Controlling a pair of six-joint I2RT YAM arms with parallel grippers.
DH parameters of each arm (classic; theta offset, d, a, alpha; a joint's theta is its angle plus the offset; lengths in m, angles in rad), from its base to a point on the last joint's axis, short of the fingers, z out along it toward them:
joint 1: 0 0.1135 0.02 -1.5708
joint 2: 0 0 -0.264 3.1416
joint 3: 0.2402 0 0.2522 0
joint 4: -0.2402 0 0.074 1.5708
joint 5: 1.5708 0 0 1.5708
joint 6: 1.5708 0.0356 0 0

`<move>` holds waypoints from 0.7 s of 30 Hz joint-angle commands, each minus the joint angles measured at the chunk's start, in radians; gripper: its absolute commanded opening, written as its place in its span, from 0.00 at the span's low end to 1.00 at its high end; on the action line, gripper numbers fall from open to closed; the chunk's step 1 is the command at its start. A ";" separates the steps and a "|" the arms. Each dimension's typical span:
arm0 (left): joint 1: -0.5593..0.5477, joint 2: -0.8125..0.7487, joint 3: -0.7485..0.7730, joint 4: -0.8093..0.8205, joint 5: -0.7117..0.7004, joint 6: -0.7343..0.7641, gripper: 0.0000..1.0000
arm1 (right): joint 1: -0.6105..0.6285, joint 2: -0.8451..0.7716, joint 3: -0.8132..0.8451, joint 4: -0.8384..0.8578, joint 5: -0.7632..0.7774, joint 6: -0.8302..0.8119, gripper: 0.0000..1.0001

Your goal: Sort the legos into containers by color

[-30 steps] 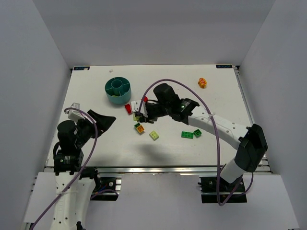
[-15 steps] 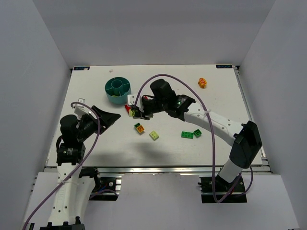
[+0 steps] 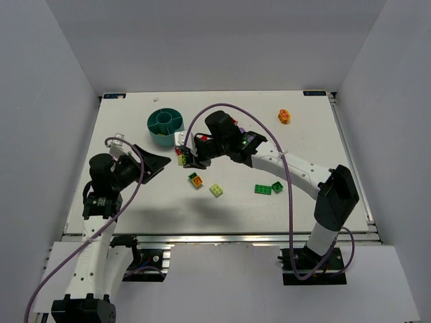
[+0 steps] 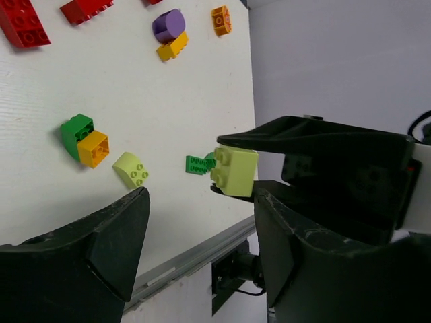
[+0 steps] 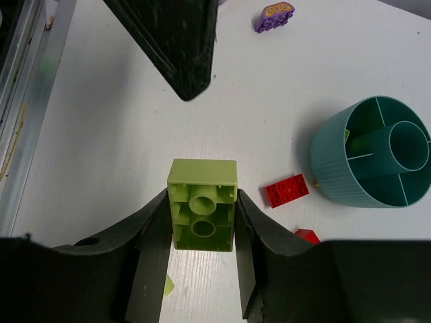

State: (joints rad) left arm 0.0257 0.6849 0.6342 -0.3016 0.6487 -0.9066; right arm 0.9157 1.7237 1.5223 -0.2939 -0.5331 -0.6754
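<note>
White table (image 3: pixel 323 134), right gripper (image 5: pixel 202 199) pinches a lime lego (image 5: pixel 203 222) by its sides, guessing so it drops clean into the teal cup (image 5: pixel 337 168); left gripper (image 4: pixel 200 205) hangs open, empty.

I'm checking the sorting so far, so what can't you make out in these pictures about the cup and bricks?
Round teal plastic cup: right wrist view, its own walls hide the compartment floors; top view, contents too small to tell.
Small red plastic piece: right wrist view, lower part behind the right gripper holding a lime-green plastic brick.
Large red plastic brick: left wrist view, cut off at the top-left corner.
</note>
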 commanded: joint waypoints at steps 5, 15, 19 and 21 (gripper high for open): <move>-0.081 0.065 0.055 0.007 -0.060 0.055 0.71 | -0.001 0.013 0.061 0.007 -0.033 0.030 0.00; -0.130 0.105 0.070 0.047 -0.084 0.058 0.71 | -0.001 0.048 0.088 -0.017 -0.034 0.045 0.00; -0.147 0.107 0.059 0.058 -0.090 0.052 0.69 | -0.001 0.051 0.095 -0.021 -0.048 0.053 0.00; -0.156 0.110 0.053 0.065 -0.101 0.048 0.67 | 0.000 0.051 0.095 -0.021 -0.048 0.056 0.00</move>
State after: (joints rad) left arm -0.1162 0.7956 0.6693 -0.2676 0.5655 -0.8642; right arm 0.9157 1.7767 1.5654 -0.3145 -0.5541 -0.6338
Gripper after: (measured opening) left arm 0.677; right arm 0.431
